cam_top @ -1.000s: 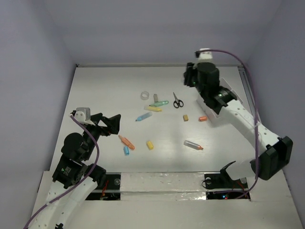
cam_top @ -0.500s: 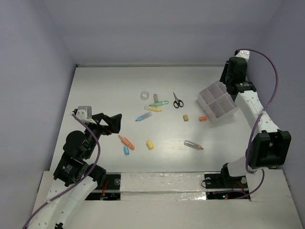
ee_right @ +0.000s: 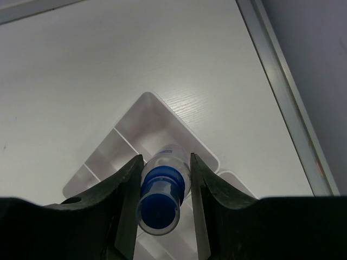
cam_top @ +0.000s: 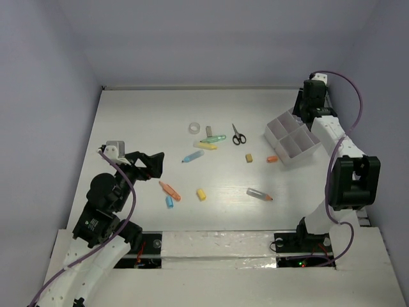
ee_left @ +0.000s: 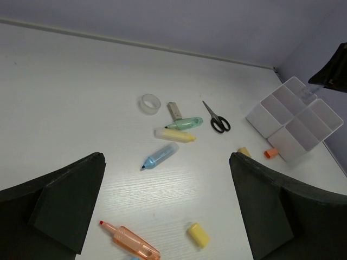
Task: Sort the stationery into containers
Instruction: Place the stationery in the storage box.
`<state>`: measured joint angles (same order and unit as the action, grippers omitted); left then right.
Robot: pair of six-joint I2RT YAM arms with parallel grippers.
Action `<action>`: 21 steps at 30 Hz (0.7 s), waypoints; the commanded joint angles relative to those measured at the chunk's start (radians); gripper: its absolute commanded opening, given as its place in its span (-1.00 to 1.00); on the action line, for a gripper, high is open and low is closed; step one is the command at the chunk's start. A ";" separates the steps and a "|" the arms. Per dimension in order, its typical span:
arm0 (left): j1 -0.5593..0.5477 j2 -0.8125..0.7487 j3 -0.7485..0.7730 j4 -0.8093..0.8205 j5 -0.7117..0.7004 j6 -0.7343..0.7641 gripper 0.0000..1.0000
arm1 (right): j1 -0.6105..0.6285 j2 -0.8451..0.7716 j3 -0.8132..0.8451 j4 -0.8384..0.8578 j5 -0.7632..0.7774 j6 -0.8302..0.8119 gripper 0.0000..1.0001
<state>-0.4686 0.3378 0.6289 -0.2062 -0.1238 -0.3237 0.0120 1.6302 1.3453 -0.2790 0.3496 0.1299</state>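
Note:
My right gripper (ee_right: 165, 162) is shut on the small blue-capped bottle (ee_right: 162, 187) and holds it above the far corner compartment of the clear-white divided tray (ee_right: 127, 116). In the top view that gripper (cam_top: 305, 109) hangs over the tray's (cam_top: 293, 139) far corner. My left gripper (cam_top: 150, 165) is open and empty above the near-left table. Loose on the table lie a blue highlighter (ee_left: 161, 155), an orange highlighter (ee_left: 133, 244), a yellow cap (ee_left: 198, 235), a yellow highlighter (ee_left: 174, 135), a green highlighter (ee_left: 184, 124) and a clear tape ring (ee_left: 149, 103).
Black scissors (cam_top: 238, 134) lie left of the tray. An orange cap (cam_top: 272, 159) and a small yellow piece (cam_top: 249, 157) sit by the tray's near side. A grey pen (cam_top: 259, 194) and a blue cap (cam_top: 169, 202) lie nearer the front. Walls enclose the table.
My right arm has swung from the middle of the far table to the right, uncovering the tray, and now holds the bottle over the tray's far corner. The left arm has barely moved.

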 commanded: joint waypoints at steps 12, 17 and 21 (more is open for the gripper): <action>0.007 0.015 0.005 0.051 -0.004 -0.006 0.98 | -0.009 0.049 0.031 0.089 -0.012 0.004 -0.43; 0.007 0.018 0.005 0.053 -0.002 -0.005 0.98 | -0.018 0.051 0.041 0.080 -0.012 0.013 0.13; 0.007 0.020 0.005 0.053 0.000 -0.005 0.98 | -0.018 0.037 0.061 0.064 -0.034 0.017 0.58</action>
<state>-0.4690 0.3477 0.6289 -0.2062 -0.1246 -0.3237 0.0040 1.6962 1.3491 -0.2535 0.3340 0.1398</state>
